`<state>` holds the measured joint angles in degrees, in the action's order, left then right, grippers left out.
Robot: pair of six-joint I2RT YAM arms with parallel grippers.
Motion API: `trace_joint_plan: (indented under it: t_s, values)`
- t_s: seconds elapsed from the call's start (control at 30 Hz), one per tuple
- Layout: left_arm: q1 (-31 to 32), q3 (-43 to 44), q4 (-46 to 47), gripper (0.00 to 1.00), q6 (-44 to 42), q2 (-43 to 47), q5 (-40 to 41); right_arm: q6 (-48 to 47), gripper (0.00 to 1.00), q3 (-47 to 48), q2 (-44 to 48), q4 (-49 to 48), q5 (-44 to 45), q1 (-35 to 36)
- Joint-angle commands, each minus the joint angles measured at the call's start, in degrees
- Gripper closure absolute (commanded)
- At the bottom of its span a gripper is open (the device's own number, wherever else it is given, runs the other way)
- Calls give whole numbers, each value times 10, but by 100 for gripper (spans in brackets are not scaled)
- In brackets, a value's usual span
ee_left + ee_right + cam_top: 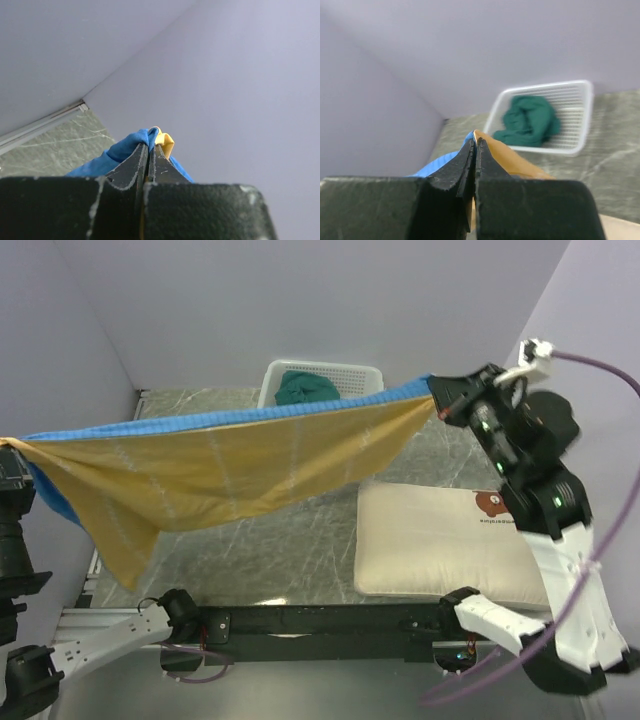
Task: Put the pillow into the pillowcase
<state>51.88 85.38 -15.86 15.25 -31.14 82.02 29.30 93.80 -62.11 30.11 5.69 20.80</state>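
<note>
The pillowcase [210,475], mustard-yellow with a blue upper edge, hangs stretched in the air across the table between both grippers. My left gripper [5,443] at the far left edge is shut on one corner; in the left wrist view blue and yellow cloth [150,137] sticks out past the closed fingertips [151,146]. My right gripper [437,393] is shut on the other corner [485,145], high at the right. The cream-white pillow [440,540] with a brown bear face lies flat on the table at the right, below my right arm.
A white basket [325,373] holding a teal cloth [305,388] stands at the back centre, also in the right wrist view [540,117]. Lilac walls close in at left, back and right. The marbled tabletop [270,550] lies under the hanging cloth.
</note>
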Motion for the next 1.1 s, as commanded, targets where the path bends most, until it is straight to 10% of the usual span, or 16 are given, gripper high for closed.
trace_joint_plan:
  t_s: [0.0,0.27,0.43,0.63,0.9,1.0,1.03,1.07]
  values:
    - [24,-18,186,99,-206,-33,-18,37,100,-73,53,-56,-104,4]
    - [18,-89,335,99,-292,-150,-90,54,100,-156,-63,-116,-98,100]
    - [-308,6,-35,99,59,-287,-378,52,100,-114,-194,-124,-75,95]
    - [-569,-65,-38,99,225,-394,-662,50,100,-53,-302,-128,-82,72]
    - [-688,-75,-7,99,263,-501,-776,45,100,21,-397,-133,-113,60]
    - [-690,-72,-2,74,248,-507,-785,38,98,44,-418,-124,-114,59]
    - [-690,-73,-1,38,247,-507,-788,31,89,49,-426,-119,-113,60]
    - [-689,-77,2,24,247,-503,-795,28,86,53,-427,-112,-116,60]
